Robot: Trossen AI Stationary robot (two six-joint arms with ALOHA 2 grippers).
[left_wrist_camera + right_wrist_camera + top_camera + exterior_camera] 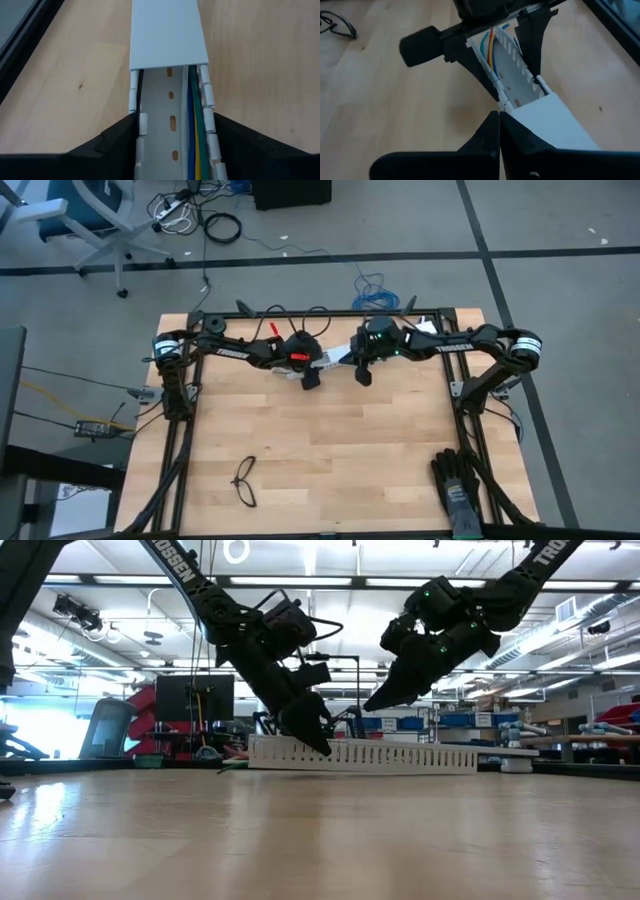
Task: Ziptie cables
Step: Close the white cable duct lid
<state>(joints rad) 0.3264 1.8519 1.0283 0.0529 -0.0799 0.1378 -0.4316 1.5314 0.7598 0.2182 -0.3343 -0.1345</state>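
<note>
White cover (168,32) is hiding the cables (196,135) farther along the slotted duct (170,125); the ziptie is showing nowhere; the duct's near end is running off-frame.

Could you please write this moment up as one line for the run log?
left gripper: around white slotted duct, holding it | cables: lying inside duct | duct cover: partly on | right gripper: shut, at cover edge | glasses: near table front

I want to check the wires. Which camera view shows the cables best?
The left wrist view: the cables lie inside the open slotted duct, colours distinct. The right wrist view shows them farther away; the high view hides them and the low view shows only a little of their ends.
</note>
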